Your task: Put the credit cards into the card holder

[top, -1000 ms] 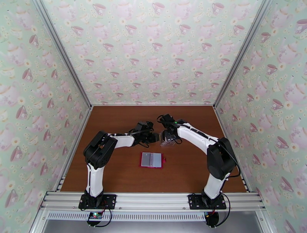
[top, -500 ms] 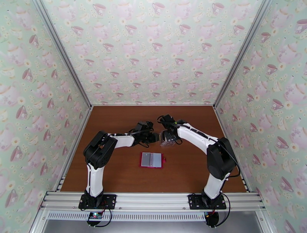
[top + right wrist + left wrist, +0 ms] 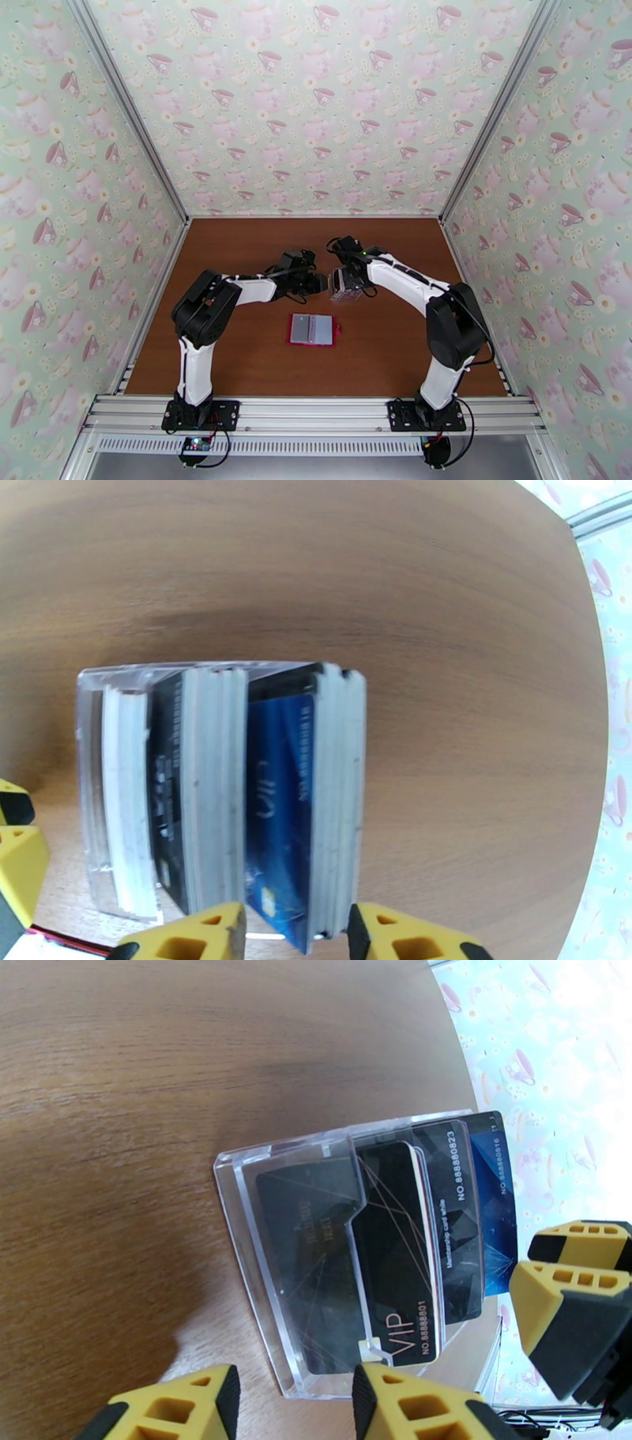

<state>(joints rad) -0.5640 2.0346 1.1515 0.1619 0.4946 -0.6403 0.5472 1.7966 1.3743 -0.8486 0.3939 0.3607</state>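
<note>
1. The brown wooden table (image 3: 237,355) lies between walls papered with teacups.
2. The two white and black arms bend inward and meet near the middle of the table.
3. The card holder (image 3: 314,330) lies open and flat on the table, nearer than the grippers and between the two arms. Its long axis runs left to right and its fold runs near to far. A red border frames the pale grey-blue inside, and a small red tab sticks out on the right.
4. A clear plastic rack (image 3: 345,286) stands just beyond the card holder, between the two grippers. Its slots are stepped.
5. The credit cards (image 3: 391,1260) sit in the rack's slots, face to face and staggered, with their long edges along the rack's length. There is a black one marked VIP, a second black one (image 3: 454,1220) behind it, a blue one (image 3: 280,811) at the back, and a dark one (image 3: 308,1260) in front.
6. The left gripper (image 3: 294,1382) is at the rack's left end. Its yellow fingers are spread, with the rack's corner just ahead of the gap.
7. The right gripper (image 3: 294,918) is over the rack with its fingers apart, straddling the blue card's end and the rack's back wall. I cannot tell whether they touch.
</note>
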